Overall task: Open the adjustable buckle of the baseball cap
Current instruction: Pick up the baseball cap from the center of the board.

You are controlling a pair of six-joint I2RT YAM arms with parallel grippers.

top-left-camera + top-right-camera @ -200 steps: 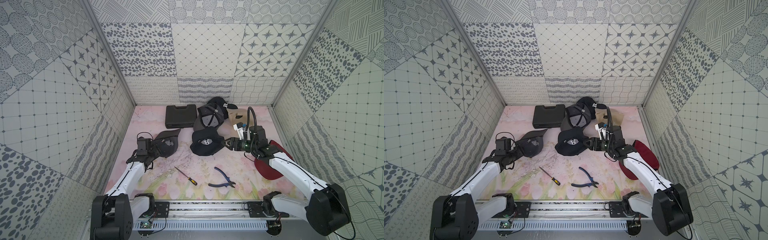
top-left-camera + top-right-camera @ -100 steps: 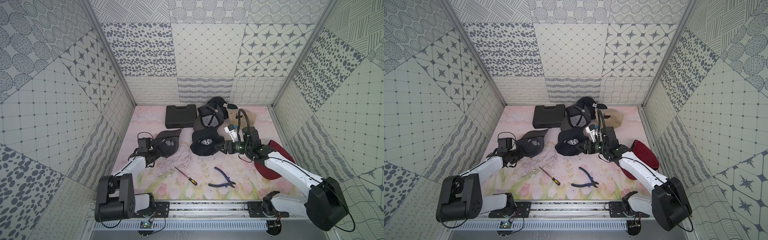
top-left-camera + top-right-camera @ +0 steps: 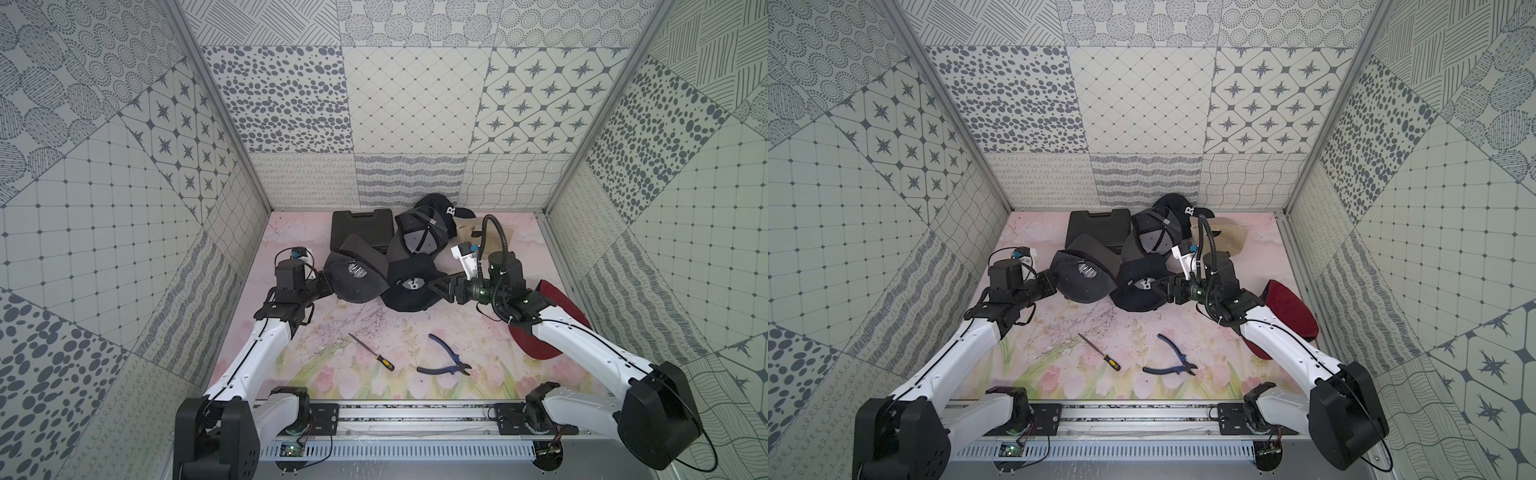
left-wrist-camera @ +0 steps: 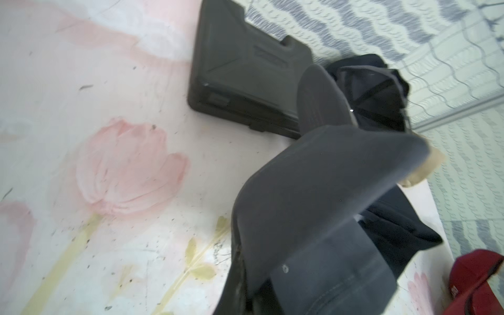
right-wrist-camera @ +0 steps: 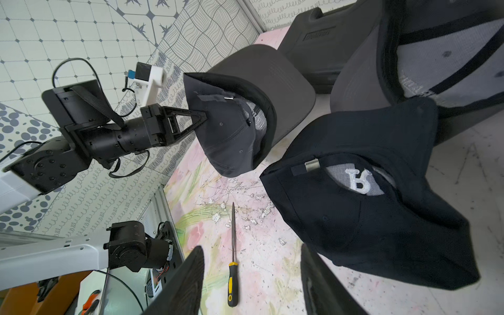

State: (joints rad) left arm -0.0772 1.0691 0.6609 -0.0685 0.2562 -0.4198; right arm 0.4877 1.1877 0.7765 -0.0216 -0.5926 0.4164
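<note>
Right wrist view: left pincer (image 5: 203,116) clenched on edge of grey cap (image 5: 231,141); right pincer (image 5: 252,249) released beside navy cap (image 5: 354,226).

I am operating inside a robot test cell, a lab enclosure and not a home. Grey-and-white patterned wall panels (image 3: 407,124) close three sides, joined by bare aluminium corner posts (image 3: 218,108). The pink floral printed tabletop (image 3: 415,332) is scuffed. A white left arm (image 3: 257,353) and a white right arm (image 3: 582,349) mount on a slotted metal rail (image 3: 415,419). A small green circuit board (image 3: 291,449) sits exposed below the rail.
</note>
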